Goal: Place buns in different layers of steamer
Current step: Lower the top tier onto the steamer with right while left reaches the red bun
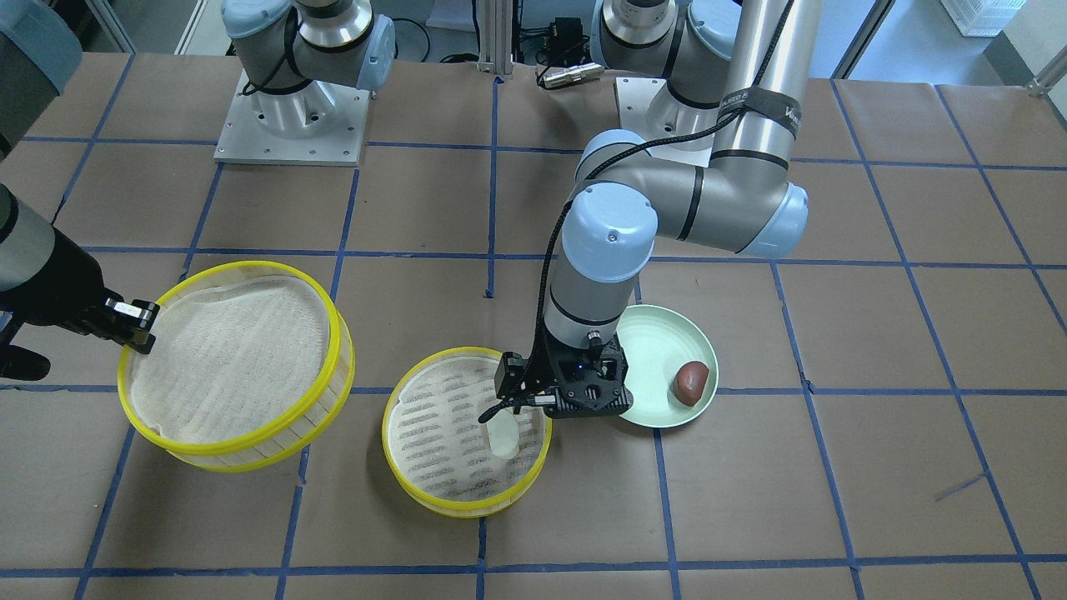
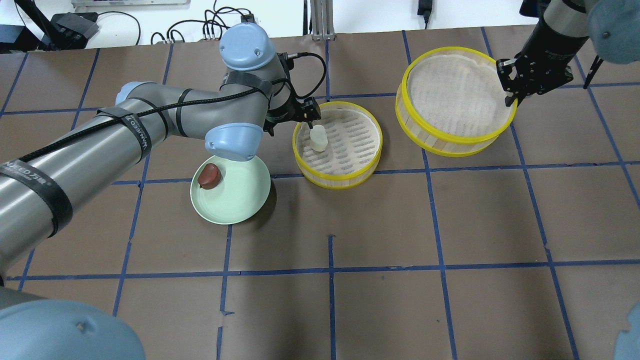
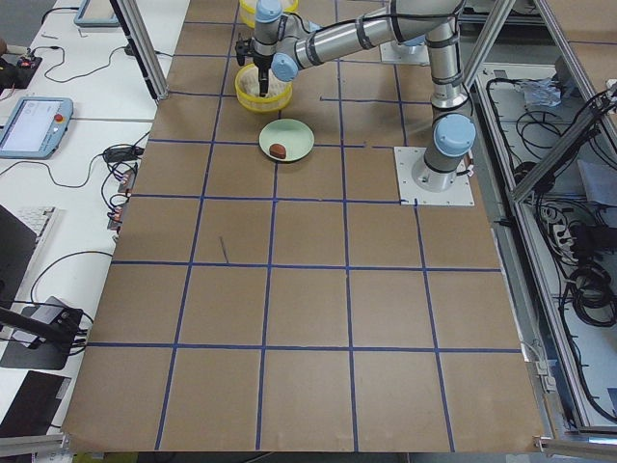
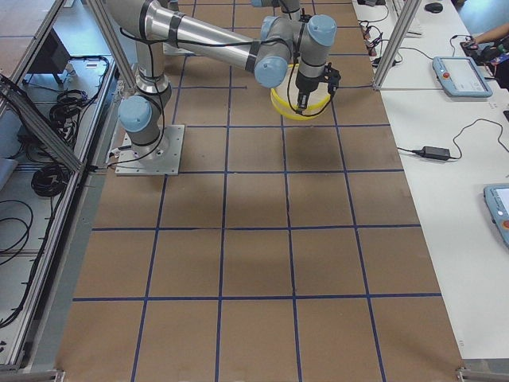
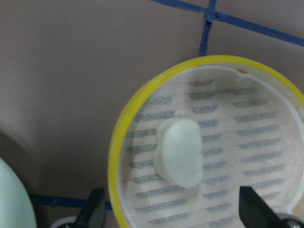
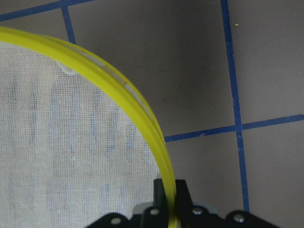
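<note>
The white bun lies on the mesh of the smaller yellow-rimmed steamer tray, near its left side. It also shows in the left wrist view and the front view. My left gripper hangs well above the bun, open and empty, its fingers spread wide. The reddish-brown bun sits on the pale green plate. My right gripper is shut on the rim of the second steamer tray, which looks slightly tilted; the rim is pinched between its fingers.
The plate stands just left of the smaller tray, partly under my left forearm. The second tray is held up in the air, to the smaller tray's right. Brown paper with blue tape lines covers the table.
</note>
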Available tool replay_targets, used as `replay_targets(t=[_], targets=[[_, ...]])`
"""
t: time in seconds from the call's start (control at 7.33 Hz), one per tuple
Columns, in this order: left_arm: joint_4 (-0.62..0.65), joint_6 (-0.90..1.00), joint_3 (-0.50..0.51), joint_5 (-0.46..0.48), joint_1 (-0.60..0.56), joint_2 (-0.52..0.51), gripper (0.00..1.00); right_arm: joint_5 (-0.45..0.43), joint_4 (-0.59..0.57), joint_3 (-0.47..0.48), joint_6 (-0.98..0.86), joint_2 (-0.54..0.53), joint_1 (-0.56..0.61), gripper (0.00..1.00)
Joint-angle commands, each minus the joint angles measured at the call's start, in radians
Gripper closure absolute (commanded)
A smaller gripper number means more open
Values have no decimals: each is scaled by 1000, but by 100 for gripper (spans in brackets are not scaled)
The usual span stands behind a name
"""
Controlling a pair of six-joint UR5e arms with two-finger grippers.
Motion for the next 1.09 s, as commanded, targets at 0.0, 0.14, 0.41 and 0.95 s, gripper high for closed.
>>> replay_targets(t=[0.0, 0.14, 0.41, 0.95], targets=[[-4, 158, -20, 19, 73, 8, 0, 6, -9, 5, 36, 1, 31, 98], [-4, 223, -49, 20, 119, 16, 0, 6, -12, 7, 82, 1, 67, 98], [-2, 302, -81, 20, 159, 13, 0, 7, -68, 13, 226, 14, 179, 98], [1, 457, -118, 215, 167, 1, 0, -4, -164, 28, 446, 96, 342, 98]])
